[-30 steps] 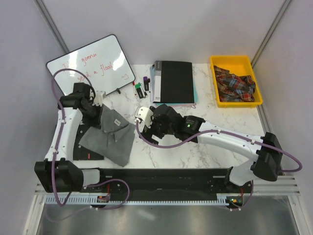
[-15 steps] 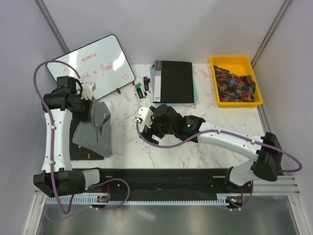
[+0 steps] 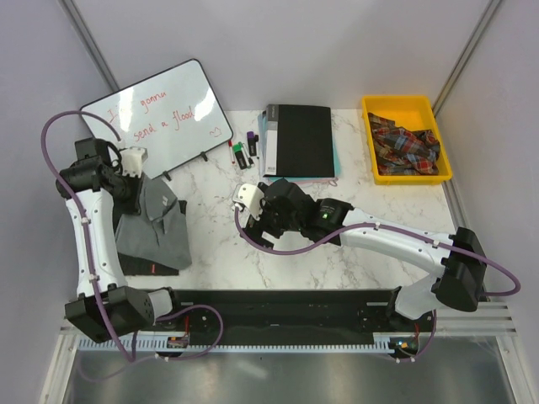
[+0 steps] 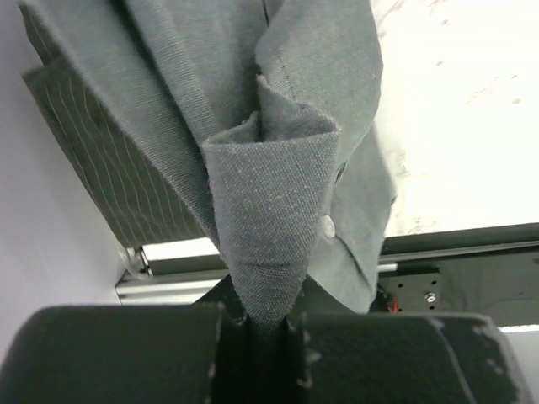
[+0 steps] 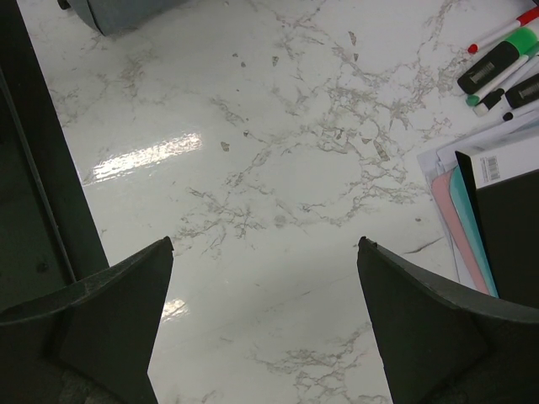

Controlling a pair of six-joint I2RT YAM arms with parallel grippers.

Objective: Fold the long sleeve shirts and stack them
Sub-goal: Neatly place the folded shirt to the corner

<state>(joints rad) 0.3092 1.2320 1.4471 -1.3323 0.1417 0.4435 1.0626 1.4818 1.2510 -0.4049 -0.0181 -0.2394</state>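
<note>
Only my left wrist view reveals pale stripes on the dark charcoal cloth shirt; at nine o'clock my left pincer clamps the plain grey collared shirt; right pincer gapes empty.

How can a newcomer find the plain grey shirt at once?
Start at the whiteboard at the far left of the table. Just in front of it, the left gripper is shut on a fold of the grey shirt, which drapes over a second shirt. It is plain mid-grey; the one beneath is charcoal with fine pale stripes.
</note>
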